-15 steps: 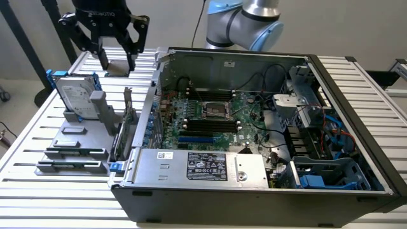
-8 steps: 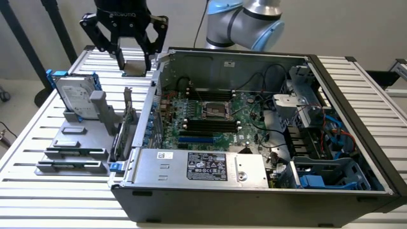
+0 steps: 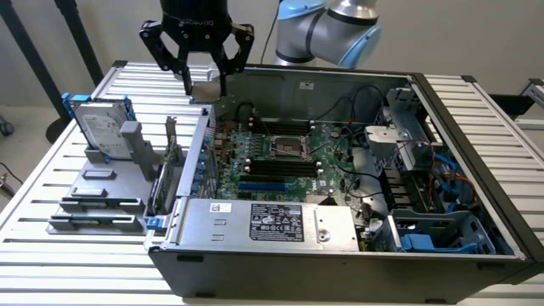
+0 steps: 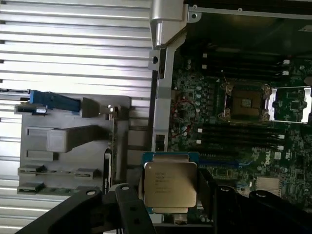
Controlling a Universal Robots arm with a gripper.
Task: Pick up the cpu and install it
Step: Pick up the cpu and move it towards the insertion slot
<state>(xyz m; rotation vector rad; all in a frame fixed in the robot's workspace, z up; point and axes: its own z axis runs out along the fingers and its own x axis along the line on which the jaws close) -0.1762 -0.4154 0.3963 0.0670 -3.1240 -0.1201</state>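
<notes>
One black hand (image 3: 205, 89) pinches the flat, square, dull-silver cpu (image 4: 169, 184) by its edges.

cpu (image 4: 170, 184): flat square, dull silver top with print, clamped in gripper (image 3: 204, 89) above case wall (image 4: 161, 97)

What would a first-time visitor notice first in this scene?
The black robot gripper grips a small square silver cpu, over the wall of the big open grey computer case on the exterior view's left. Inside lies a green motherboard with an empty socket in its middle.
</notes>
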